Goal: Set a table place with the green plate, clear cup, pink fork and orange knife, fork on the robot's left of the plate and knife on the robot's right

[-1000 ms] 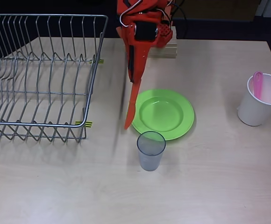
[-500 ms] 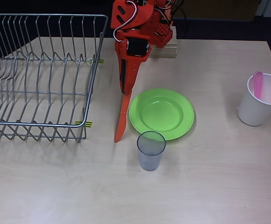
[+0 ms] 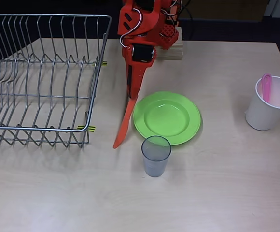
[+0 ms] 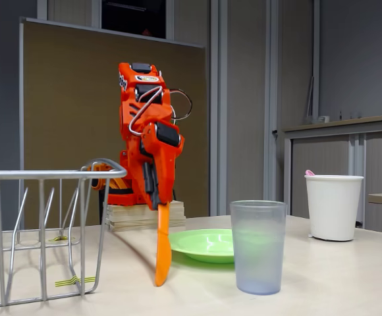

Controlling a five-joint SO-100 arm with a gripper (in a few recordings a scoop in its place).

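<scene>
My gripper (image 3: 132, 95) is shut on the handle end of the orange knife (image 3: 122, 126). The knife hangs blade down just left of the green plate (image 3: 193, 121) in the overhead view. In the fixed view the knife (image 4: 163, 247) stands nearly upright under the gripper (image 4: 160, 201), its point down at the tabletop in front of the plate (image 4: 201, 242). The clear cup (image 3: 155, 155) stands upright right in front of the plate, also clear cup (image 4: 258, 247). The pink fork (image 3: 266, 88) stands inside a white cup at the far right.
A wire dish rack (image 3: 38, 77) fills the left side, with its corner (image 4: 89, 217) close to the knife. The white cup (image 3: 268, 108) stands near the right table edge. A wooden block (image 3: 171, 50) sits under the arm's base.
The gripper has swung left with the knife. The blade, which overlapped the plate's left rim, now lies beside it with its tip further to the lower left.
</scene>
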